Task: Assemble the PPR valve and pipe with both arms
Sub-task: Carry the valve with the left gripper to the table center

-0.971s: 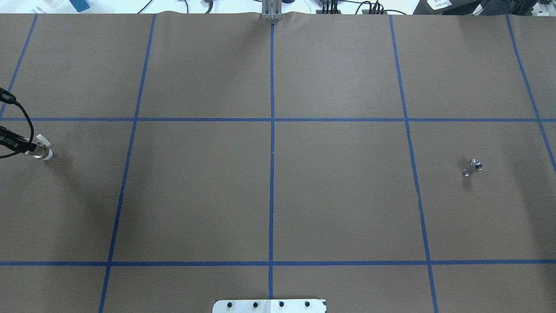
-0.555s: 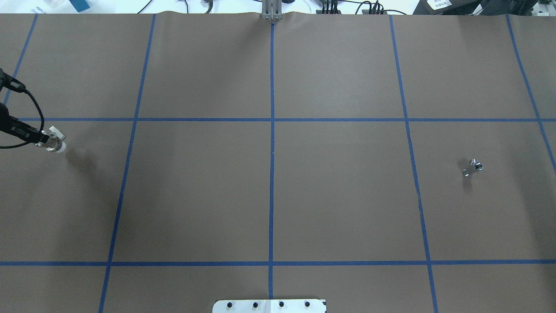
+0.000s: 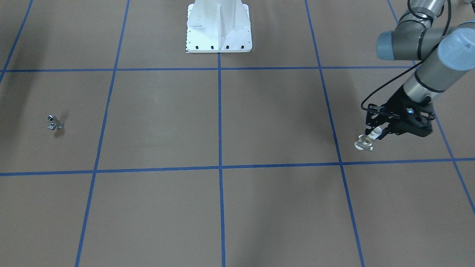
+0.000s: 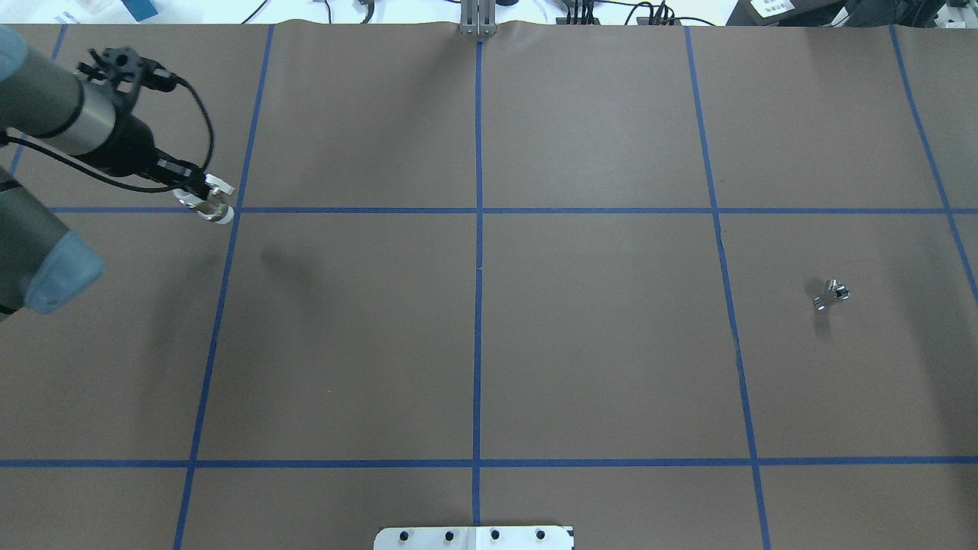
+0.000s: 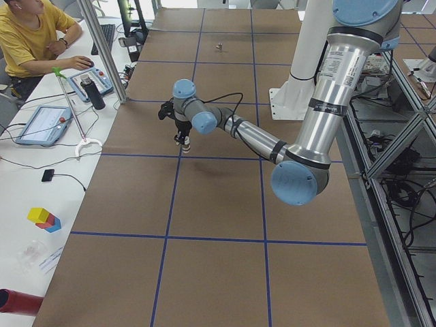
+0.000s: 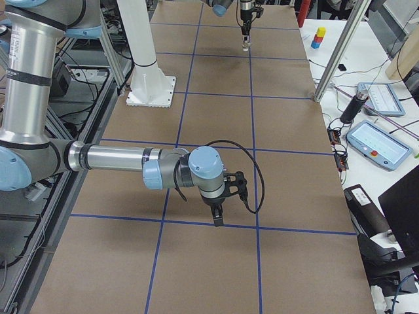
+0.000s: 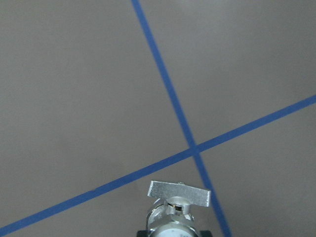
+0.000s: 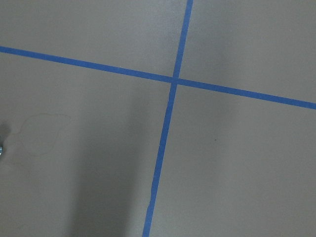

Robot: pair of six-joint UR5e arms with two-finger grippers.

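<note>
My left gripper (image 4: 189, 189) is shut on a metal valve (image 4: 213, 205) with a flat silver handle and a white pipe end. It holds the valve above the table over a crossing of blue tape lines, as the front view (image 3: 376, 134) and the left wrist view (image 7: 178, 210) also show. A small shiny metal fitting (image 4: 831, 293) lies on the table at the right in the top view, at the left in the front view (image 3: 55, 123). My right gripper (image 6: 218, 214) shows only in the exterior right view, low over the table; I cannot tell if it is open or shut.
The brown table (image 4: 596, 344) carries a grid of blue tape lines. The white bolted pedestal (image 3: 219, 27) stands at the robot's side. An operator (image 5: 27, 41) sits at a side desk with tablets (image 5: 44, 122) and a bottle.
My left arm has swung in from the table's left edge, rightward and farther from the robot, carrying the valve. The fitting on the right has not moved.
</note>
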